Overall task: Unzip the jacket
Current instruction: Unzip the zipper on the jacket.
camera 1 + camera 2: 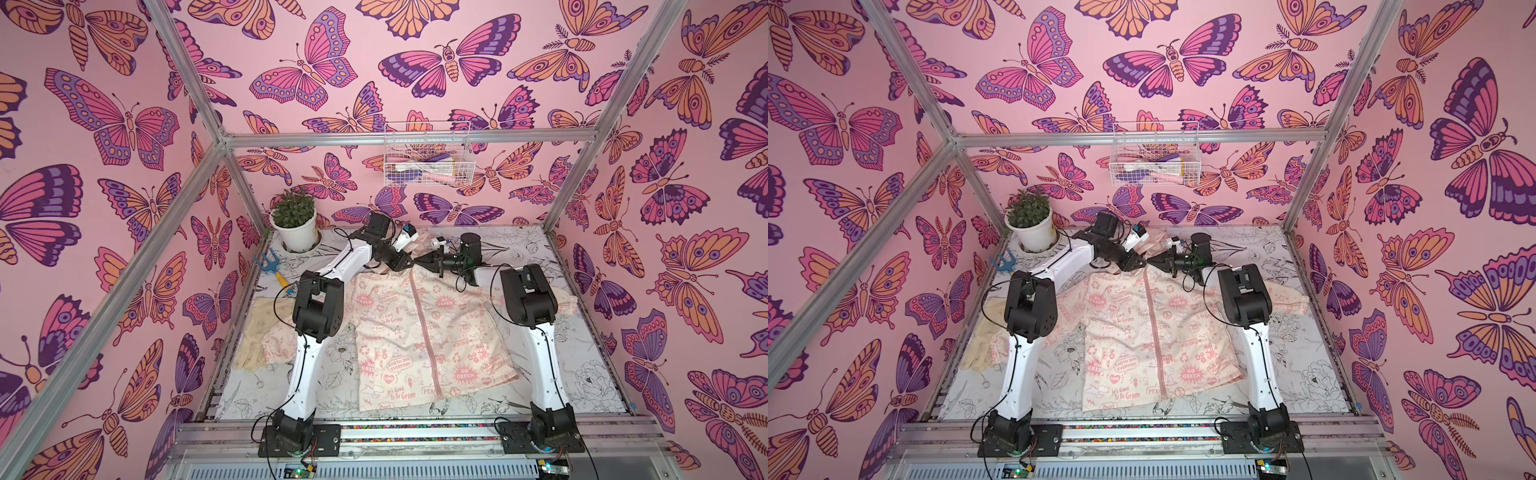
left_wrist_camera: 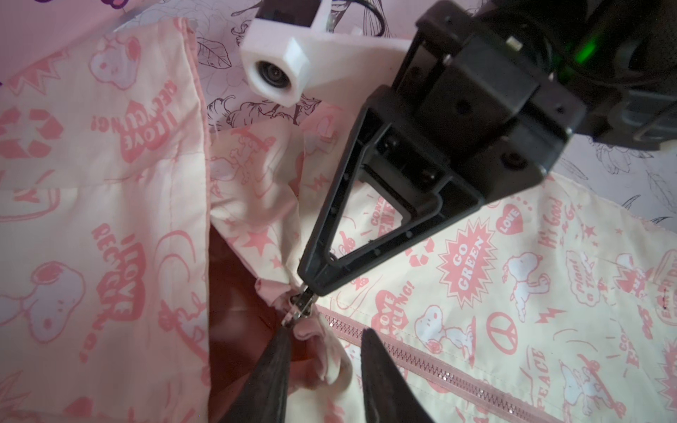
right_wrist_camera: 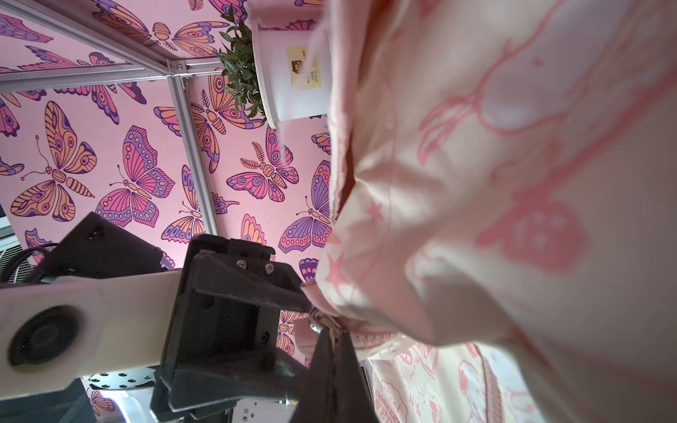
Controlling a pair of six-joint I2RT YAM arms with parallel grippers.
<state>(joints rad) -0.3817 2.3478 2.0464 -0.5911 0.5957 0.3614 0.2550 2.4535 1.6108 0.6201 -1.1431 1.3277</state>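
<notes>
The jacket (image 1: 399, 332) lies flat and front-up in the middle of the table (image 1: 582, 374), with its hood end away from the arms' bases. Its pink zipper (image 1: 424, 332) is closed along the whole visible length, so the unzipping looks barely begun. Both arms meet at the collar. In the left wrist view the right gripper (image 2: 311, 287) is pinched shut right at the metal slider (image 2: 300, 309), on its pull or on the cloth beside it; I cannot tell which. The left gripper (image 2: 325, 331) stands partly open, its fingers (image 2: 381, 370) on either side of a bunch of pink cloth at the zipper's top, not visibly clamping it. To do this step well, I judge the left one should close firmly on cloth close to the slider, not on the slider itself. Then one hand anchors the collar while the other draws the pull straight along the teeth toward the hem. A sideways tug or a slack collar would likely drag the light jacket over the table or jam cloth in the slider. Further out, a white pot (image 1: 297, 237) in the far left corner holds a green plant (image 1: 293, 210). A wire basket (image 1: 392, 176) hung on the back rail holds a few pink, purple and white things too small to name.
</notes>
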